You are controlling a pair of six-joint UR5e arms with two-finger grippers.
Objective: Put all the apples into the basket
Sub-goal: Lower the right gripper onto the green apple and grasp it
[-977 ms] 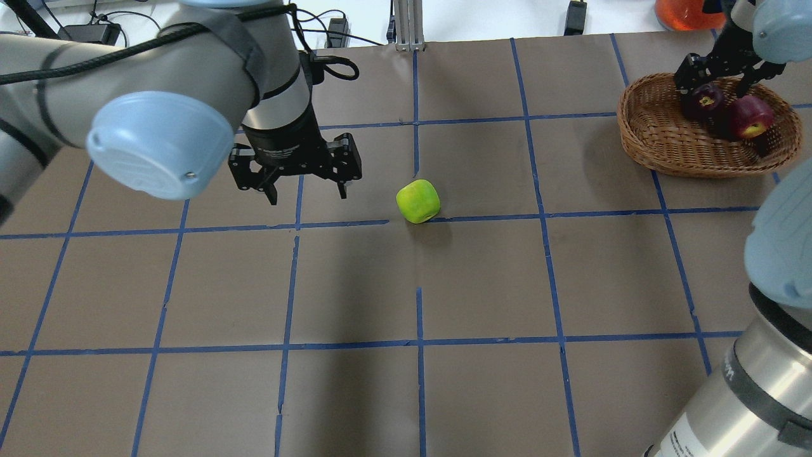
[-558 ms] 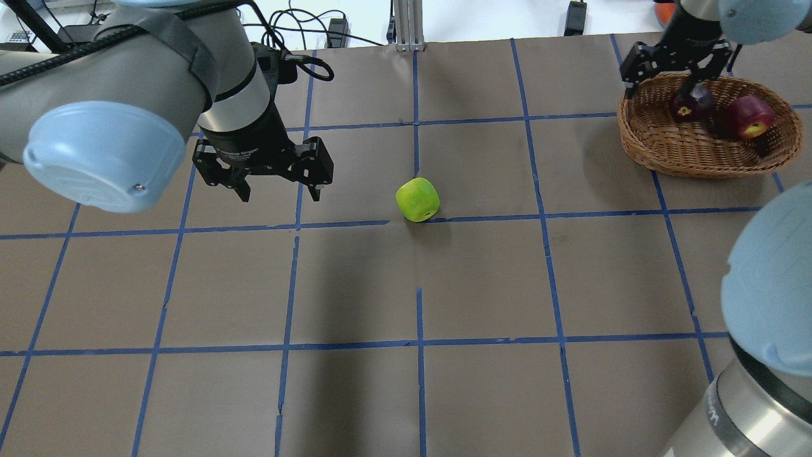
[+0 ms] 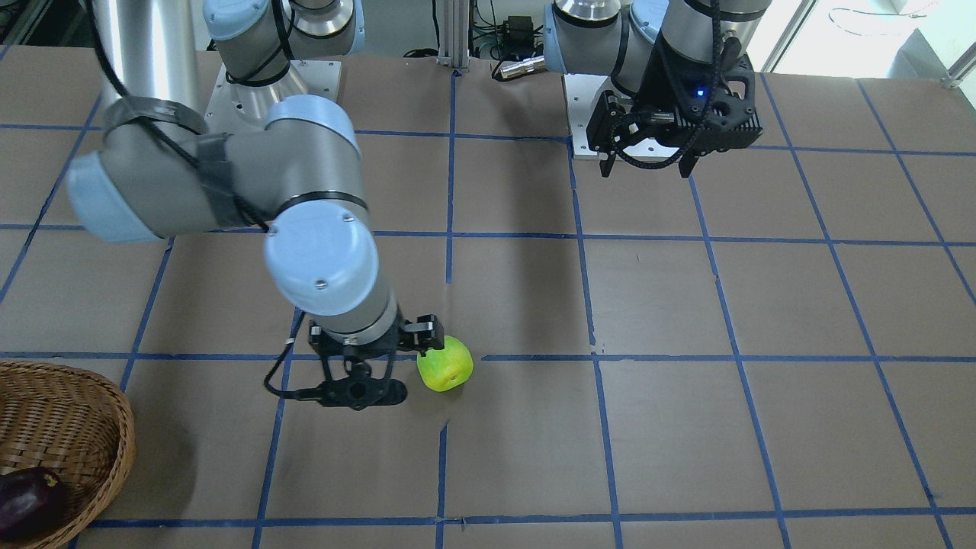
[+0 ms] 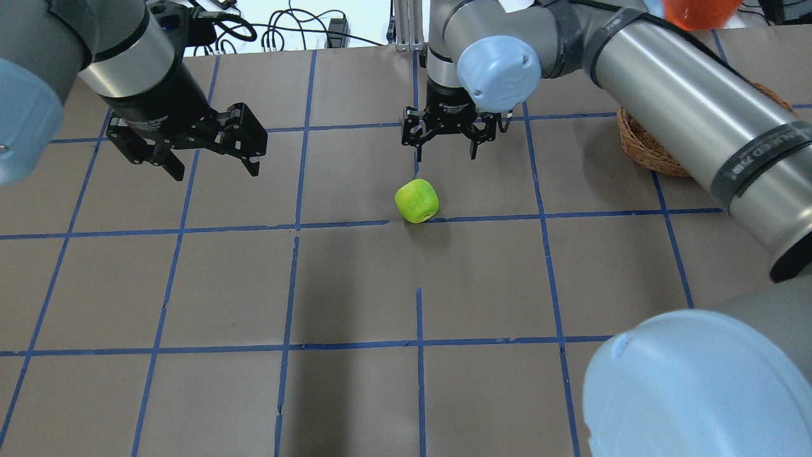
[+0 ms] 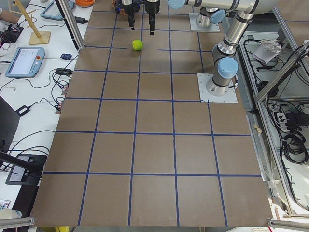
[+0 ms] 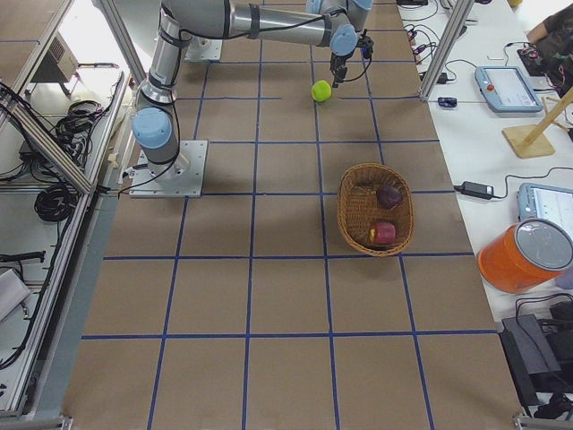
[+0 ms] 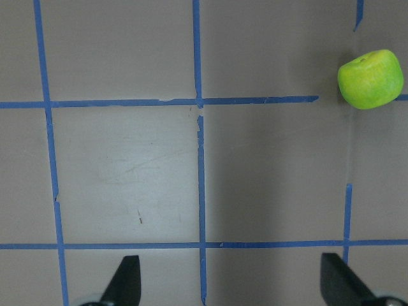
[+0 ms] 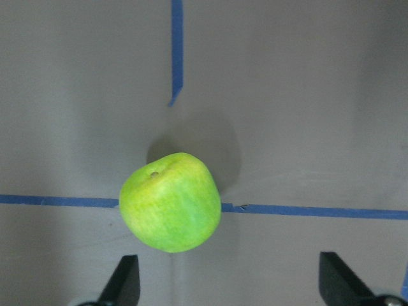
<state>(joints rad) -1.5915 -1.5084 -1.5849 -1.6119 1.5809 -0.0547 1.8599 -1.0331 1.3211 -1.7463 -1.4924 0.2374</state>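
The lime green apple lies on the brown table near a blue tape crossing; it also shows in the front view and the right wrist view. My right gripper is open, hovering above the apple and just beyond it, not touching. My left gripper is open and empty, well to the apple's left; its wrist view shows the apple at the upper right. The wicker basket holds the maroon apple and the red apple. My right arm hides most of the basket in the overhead view.
An orange container stands off the table beyond the basket. A metal post rises at the table's far edge. Blue tape lines grid the brown table surface. Tablets and cables lie on side benches.
My right gripper has left the basket, leaving the maroon apple there, and swung left to above the green apple. My left gripper has moved left, away from the apple.
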